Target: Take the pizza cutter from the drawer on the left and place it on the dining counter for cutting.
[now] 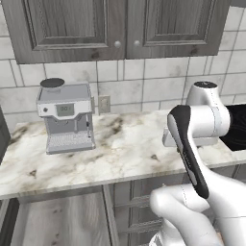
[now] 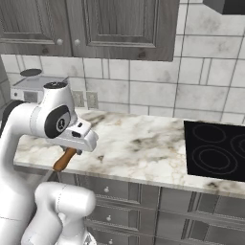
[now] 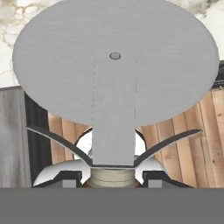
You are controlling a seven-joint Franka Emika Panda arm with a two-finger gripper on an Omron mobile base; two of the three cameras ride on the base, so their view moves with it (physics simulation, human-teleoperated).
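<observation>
Against the tiled back wall, going left to right in my left base view, I see the coffee machine (image 1: pixel 66 117) standing on the marble bench (image 1: pixel 120 149), a wall socket (image 1: pixel 104 104) just beside it, and grey cabinets (image 1: pixel 115 26) above. My arm (image 1: pixel 202 144) takes up the right side, rising from the lower corner over the bench's front edge.

From the right base view, the coffee machine (image 2: pixel 33 86) sits far left, partly behind my arm. Below the hand, the cutter's (image 2: pixel 64 159) orange-brown handle slants down and to the left, just in front of the bench edge and above the drawer fronts (image 2: pixel 119 191). Marble runs on to the right as far as the black hob (image 2: pixel 215 150), set flush in the top.

Through the hand view, the cutter's round steel blade (image 3: pixel 116 57) faces the camera, with its flat shank dropping to a pale collar between my two dark fingertips (image 3: pixel 65 177). My jaws (image 3: pixel 114 178) are pinching the cutter at that collar, one tip on each side. Behind the blade I see marble at the upper edge, a grey wood panel on the left, and wooden floor (image 3: pixel 192 144) to the right.
</observation>
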